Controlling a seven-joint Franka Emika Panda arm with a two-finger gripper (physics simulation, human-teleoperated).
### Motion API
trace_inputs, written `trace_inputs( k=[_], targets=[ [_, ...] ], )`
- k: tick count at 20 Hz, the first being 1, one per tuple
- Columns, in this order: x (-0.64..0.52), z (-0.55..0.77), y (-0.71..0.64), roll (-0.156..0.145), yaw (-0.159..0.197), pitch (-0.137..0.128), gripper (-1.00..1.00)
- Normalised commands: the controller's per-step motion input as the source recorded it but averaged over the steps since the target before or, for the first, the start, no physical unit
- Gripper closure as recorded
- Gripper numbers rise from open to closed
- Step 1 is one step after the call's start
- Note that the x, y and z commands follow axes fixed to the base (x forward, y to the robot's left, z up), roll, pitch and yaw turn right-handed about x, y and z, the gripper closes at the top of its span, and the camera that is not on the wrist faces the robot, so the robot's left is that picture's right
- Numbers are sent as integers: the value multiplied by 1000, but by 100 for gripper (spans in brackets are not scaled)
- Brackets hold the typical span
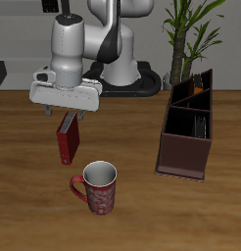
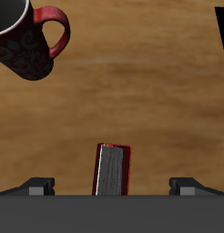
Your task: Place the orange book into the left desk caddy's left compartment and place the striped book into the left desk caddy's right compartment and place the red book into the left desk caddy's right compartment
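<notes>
The red book [image 1: 68,143] stands upright on the table, its pale page edges facing up in the wrist view [image 2: 112,170]. My gripper [image 1: 64,115] hovers just above it, open wide, with one finger [image 2: 36,187] on each side of the book and clear gaps between them. The left desk caddy [image 1: 183,147] sits well off to the side. An orange book edge [image 1: 198,80] shows in its far section with the taller slanted walls. A dark, finely striped book [image 1: 198,125] lies in a section nearer the front.
A red-patterned mug [image 1: 98,186] [image 2: 27,36] stands close to the red book, nearer the table's front edge. A potted plant [image 1: 191,29] rises behind the caddy. A corner of something dark [image 2: 223,32] shows in the wrist view.
</notes>
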Motion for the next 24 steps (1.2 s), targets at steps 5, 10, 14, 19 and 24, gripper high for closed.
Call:
trace_inputs(
  k=[5,10,14,19,24],
  targets=[
    [23,-257,-12,-11,-43,31,-100],
    [56,-172,-11,-4,-7,33,-100],
    [22,-173,-91,-34,-21,27,100],
    [-6,-104,3,-2,-8,13,100],
    [-32,-8,-36,-10,-11,-3,100]
  ],
)
